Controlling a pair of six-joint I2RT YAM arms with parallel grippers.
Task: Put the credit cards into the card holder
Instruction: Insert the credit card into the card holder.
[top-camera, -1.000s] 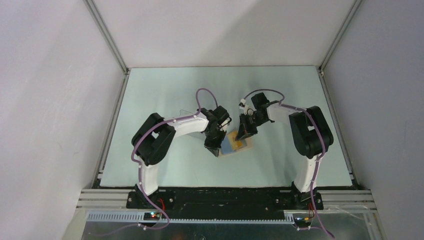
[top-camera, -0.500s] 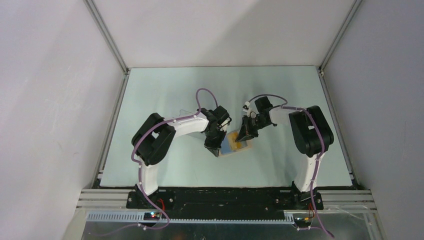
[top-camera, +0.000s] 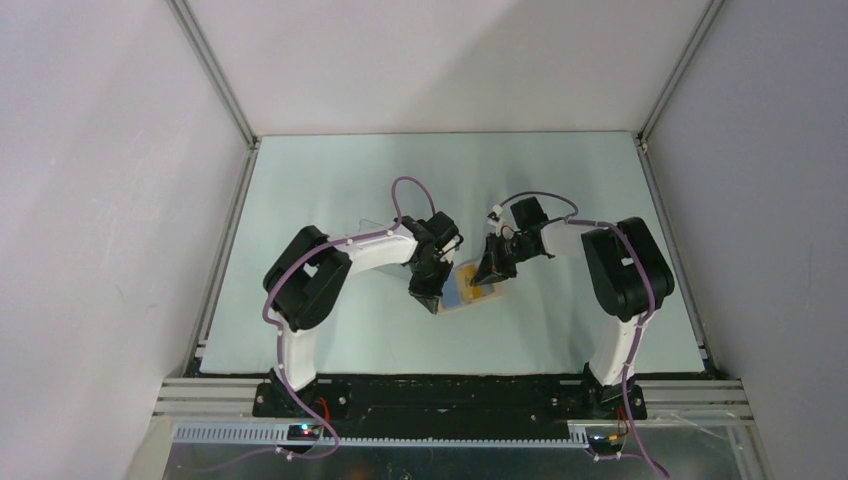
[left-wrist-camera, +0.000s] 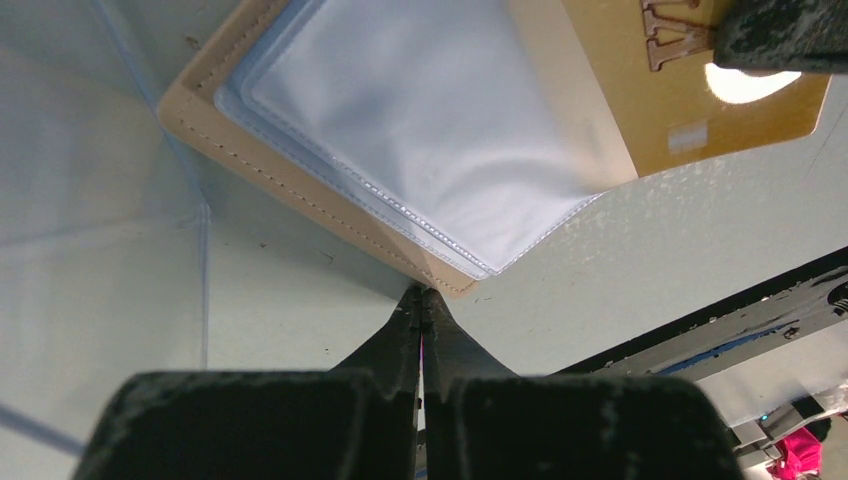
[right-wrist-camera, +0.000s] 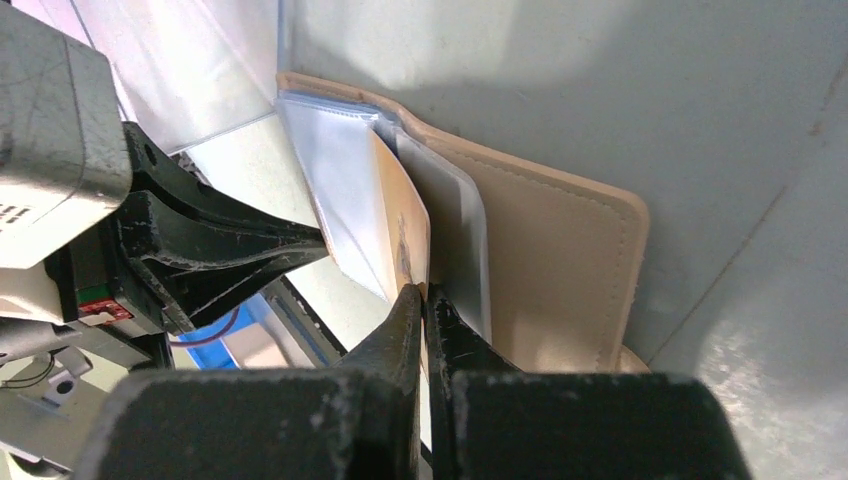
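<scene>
The card holder (top-camera: 459, 298) lies open on the table, tan outside (right-wrist-camera: 560, 260) with clear blue-edged pockets (left-wrist-camera: 420, 130). My left gripper (left-wrist-camera: 421, 292) is shut, and its tips rest against the holder's near corner (top-camera: 430, 300). My right gripper (right-wrist-camera: 422, 290) is shut on an orange-yellow credit card (right-wrist-camera: 405, 225). It holds the card on edge between two of the pocket sleeves. In the left wrist view the same credit card (left-wrist-camera: 640, 90) lies partly under a clear pocket, with a right fingertip (left-wrist-camera: 780, 35) on it. No other credit cards show.
A clear plastic box (top-camera: 372, 226) stands just behind the left arm's wrist, and its edges show at the left (left-wrist-camera: 110, 200). Aluminium frame rails (top-camera: 215, 280) line the table's sides. White walls enclose it.
The right wrist has turned and lowered toward the holder, and the right elbow has swung out to the right. The left arm and the holder have stayed put.
</scene>
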